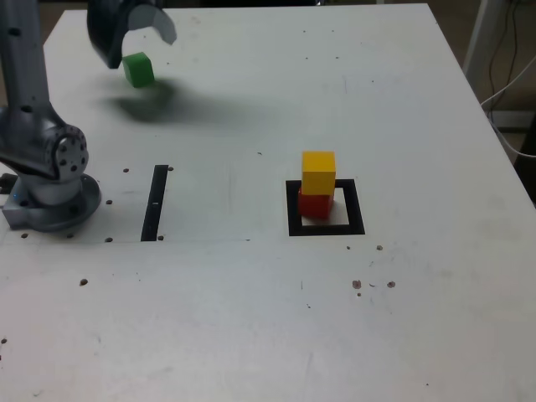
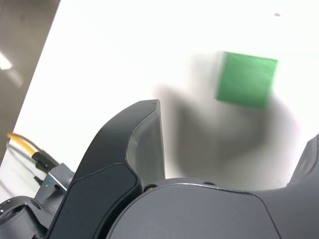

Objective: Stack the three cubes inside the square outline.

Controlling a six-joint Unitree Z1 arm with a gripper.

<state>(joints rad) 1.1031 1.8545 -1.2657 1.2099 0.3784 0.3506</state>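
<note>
Judging by its look, the small matte green cube (image 1: 139, 69) was light and rigid, with flat faces that would not slip much; two opposite side faces seemed the place to pinch it. It sat on the white table (image 1: 251, 318) at the far corner on the exterior view's left, well apart from the thick black square outline (image 1: 327, 228), where the yellow cube (image 1: 318, 172) rested on the red cube (image 1: 314, 204). Above it hung the dark grey gripper (image 1: 138, 40), jaws spread wide and empty, the cube under their gap, untouched

green cube (image 1: 139, 69), yellow cube (image 1: 318, 172), red cube (image 1: 314, 205)
</note>
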